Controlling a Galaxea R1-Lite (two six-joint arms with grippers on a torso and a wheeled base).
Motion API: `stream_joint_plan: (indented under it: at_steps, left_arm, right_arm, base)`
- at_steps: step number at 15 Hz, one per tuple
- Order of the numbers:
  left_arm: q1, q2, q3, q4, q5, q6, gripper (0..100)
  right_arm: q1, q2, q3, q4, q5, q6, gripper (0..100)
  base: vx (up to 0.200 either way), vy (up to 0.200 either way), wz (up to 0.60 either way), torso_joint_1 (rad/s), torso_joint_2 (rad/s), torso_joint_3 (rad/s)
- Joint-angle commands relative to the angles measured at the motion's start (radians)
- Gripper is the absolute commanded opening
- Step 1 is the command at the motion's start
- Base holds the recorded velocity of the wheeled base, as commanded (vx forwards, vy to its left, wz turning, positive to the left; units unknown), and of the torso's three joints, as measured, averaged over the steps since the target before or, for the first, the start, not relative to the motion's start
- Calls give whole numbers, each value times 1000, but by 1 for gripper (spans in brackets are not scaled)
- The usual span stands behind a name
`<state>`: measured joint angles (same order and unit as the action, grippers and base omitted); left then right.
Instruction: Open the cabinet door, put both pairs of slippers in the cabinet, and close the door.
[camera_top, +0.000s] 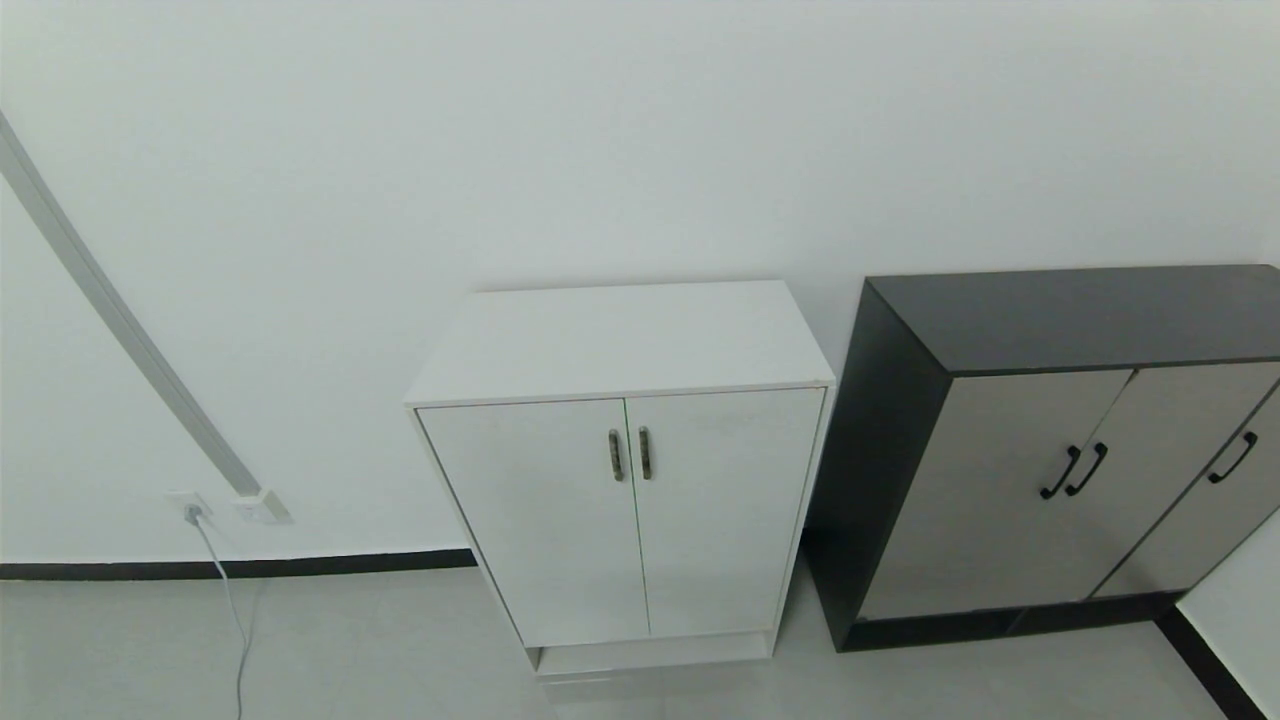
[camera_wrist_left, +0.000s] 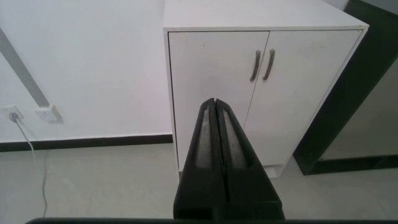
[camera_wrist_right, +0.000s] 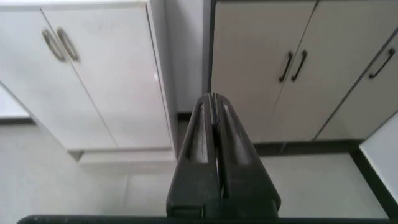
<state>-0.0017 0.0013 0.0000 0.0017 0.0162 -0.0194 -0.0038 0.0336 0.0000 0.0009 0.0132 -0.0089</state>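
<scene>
White cabinet (camera_top: 620, 340): on the floor (camera_top: 350, 650) against the wall, near the middle of the head view, just left of the dark cabinet (camera_top: 1050, 320) with a narrow gap between them.
Doors: left door (camera_top: 540, 520) and right door (camera_top: 725, 500), both closed and flush, meeting at a centre seam.
Handles (camera_top: 615, 455): two upright metal bars, side by side at the seam, high on the doors.
Left gripper (camera_wrist_left: 214, 102): clenched, fingers flat together, grasping nothing; held off the white cabinet, facing the left door below the handles, touching nothing.
Right gripper (camera_wrist_right: 212, 96): clenched the same way, empty; facing the gap between the two cabinets, clear of both.
Dark cabinet: black top and side, grey doors with curved black handles, all closed.
Wall socket (camera_top: 190, 508): low on the wall, well left of the white cabinet, with a plug in it and a grey cable (camera_top: 237, 625) trailing down onto the floor.
Conduit (camera_top: 112, 300): slanting down the wall, ending at a small box just beside the socket.
Skirting (camera_top: 330, 565): black strip along the foot of the wall.
</scene>
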Motion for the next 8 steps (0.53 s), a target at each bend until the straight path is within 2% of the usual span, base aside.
stream_joint_plan:
  at_steps: [1,4,8]
  left_arm:
    - [0,0,0,0,1,-2,0]
    - [0,0,0,0,1,-2,0]
    - [0,0,0,0,-1,2,0]
  right_arm:
    - [-1,-34,0,-4,-13,50,0]
    - [1,-34,0,-9,-84,87,0]
    - [-1,-34,0,-7,-85,86,0]
  base:
    - [0,0,0,0,0,0]
    - [0,0,0,0,0,0]
    - [0,0,0,0,0,0]
